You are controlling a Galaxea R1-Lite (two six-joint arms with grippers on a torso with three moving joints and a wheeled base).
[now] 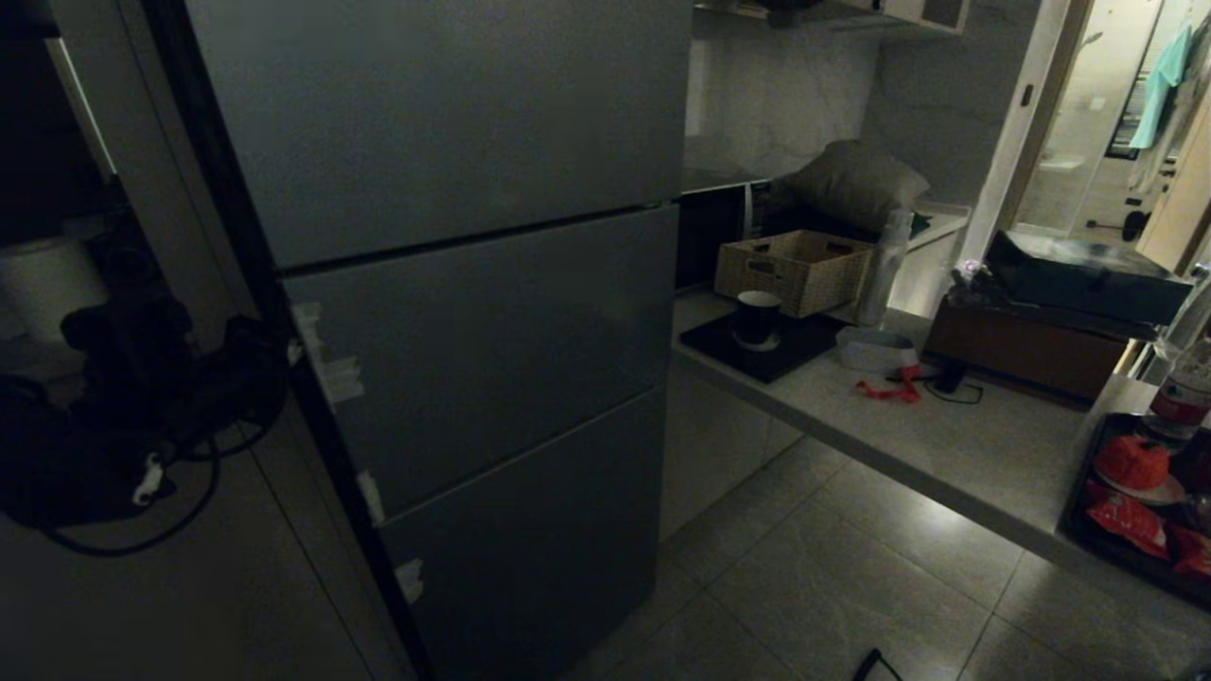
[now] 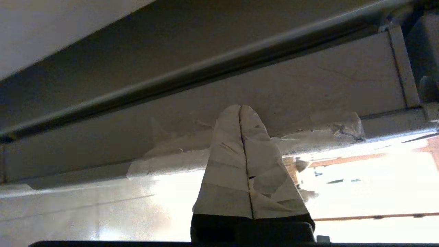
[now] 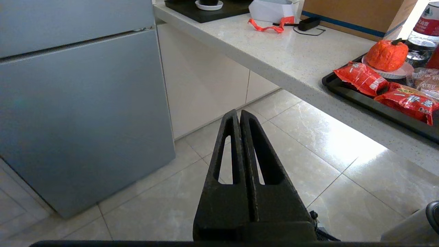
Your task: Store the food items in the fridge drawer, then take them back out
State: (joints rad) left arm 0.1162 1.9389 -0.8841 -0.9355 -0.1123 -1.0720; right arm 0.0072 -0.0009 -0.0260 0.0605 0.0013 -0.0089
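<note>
i see the fridge [image 1: 454,312] standing shut in front of me, all its doors closed, so the fridge drawer is hidden behind them. my left gripper [image 2: 241,109] is up at the fridge's left edge, around nine o'clock in the head view, its taped fingers [image 2: 226,161] pressed together with nothing between them, tips close against the taped door edge [image 2: 319,133]; i cannot tell if they touch it. my right gripper [image 3: 239,115] hangs low over the floor tiles [image 3: 308,164], jaws closed and empty. the food items sit on a black tray [image 3: 360,99] on the counter [image 1: 946,445], about four o'clock in the head view: a lumpy orange-red piece [image 3: 387,55] on a small plate [image 3: 401,72], and red packets [image 3: 363,77] just beside it. a clear bottle [image 1: 1183,388] stands behind them.
</note>
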